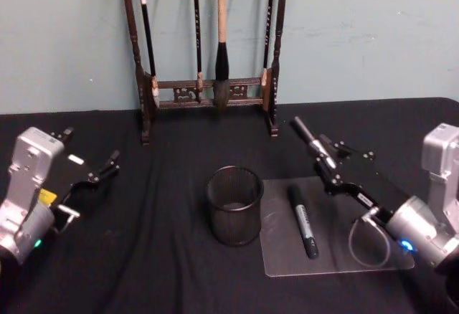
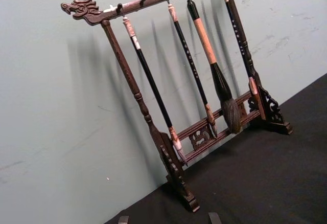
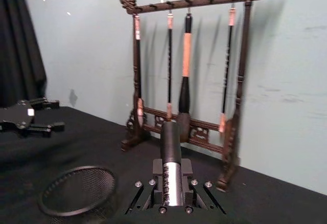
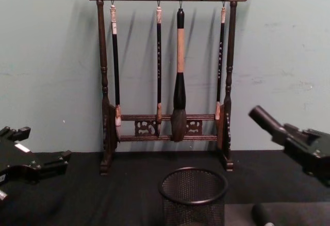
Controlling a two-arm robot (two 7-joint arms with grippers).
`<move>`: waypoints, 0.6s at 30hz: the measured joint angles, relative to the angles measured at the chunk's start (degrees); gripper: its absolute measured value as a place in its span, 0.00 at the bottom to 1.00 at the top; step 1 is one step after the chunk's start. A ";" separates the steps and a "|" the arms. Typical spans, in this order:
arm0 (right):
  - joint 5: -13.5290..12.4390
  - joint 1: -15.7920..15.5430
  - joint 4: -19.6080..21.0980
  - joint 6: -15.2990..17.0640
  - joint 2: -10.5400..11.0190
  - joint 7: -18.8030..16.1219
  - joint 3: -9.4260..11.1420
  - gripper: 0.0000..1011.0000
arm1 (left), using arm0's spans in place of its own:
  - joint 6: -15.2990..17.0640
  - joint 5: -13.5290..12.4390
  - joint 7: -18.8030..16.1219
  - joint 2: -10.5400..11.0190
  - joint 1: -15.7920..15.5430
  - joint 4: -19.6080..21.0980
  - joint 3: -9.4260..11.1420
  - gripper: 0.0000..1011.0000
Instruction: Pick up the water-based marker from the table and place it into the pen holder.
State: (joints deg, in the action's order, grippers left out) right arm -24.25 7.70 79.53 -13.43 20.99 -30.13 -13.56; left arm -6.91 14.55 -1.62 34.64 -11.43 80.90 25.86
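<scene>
Two markers: one lies loose, one is gripped
Clear mat [image 1: 280,253]: near the table's [image 1: 143,264] front edge, right of centre
Loose marker [image 1: 303,221]: flat on the clear mat, black, label too small to read; the chest view cuts it down to one rounded end
Pen holder [image 1: 234,205]: upright at the table's middle, just beside the clear mat's left edge
Right gripper [image 1: 331,170]: raised over the far right part of the clear mat, fingers closed on the gripped marker [image 1: 307,136]
Gripped marker: black cap juts up and toward the far edge; silver barrel partly hidden between the fingers, rear end out of sight
Left gripper [image 1: 87,150]: by the table's left edge, well apart from the pen holder, fingers spread, nothing between them
Brush rack [image 1: 208,83]: along the far edge against the wall, four brushes hanging; the head view crops its top bar
</scene>
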 joint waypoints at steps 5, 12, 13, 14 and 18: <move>-0.30 1.51 -0.55 0.65 -0.82 -0.35 -1.73 0.21 | 0.00 0.00 0.00 0.00 0.00 0.00 0.00 1.00; -0.21 4.03 -2.20 1.42 -2.17 -0.39 -4.25 0.21 | 0.00 0.00 0.00 0.00 0.00 0.00 0.00 1.00; -0.18 4.29 -2.38 1.47 -2.33 -0.33 -4.47 0.21 | 0.00 0.00 0.00 0.00 0.00 0.00 0.00 1.00; -0.14 4.53 -2.59 1.51 -2.48 -0.27 -4.69 0.21 | 0.00 0.00 0.00 0.00 0.00 0.00 0.00 1.00; 0.17 5.67 -3.51 1.63 -3.26 -0.11 -5.72 0.21 | 0.00 0.00 0.00 0.00 0.00 0.00 0.00 1.00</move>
State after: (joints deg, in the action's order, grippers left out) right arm -24.08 13.36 76.02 -11.80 17.74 -30.24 -19.28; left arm -6.91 14.55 -1.62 34.64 -11.43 80.90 25.86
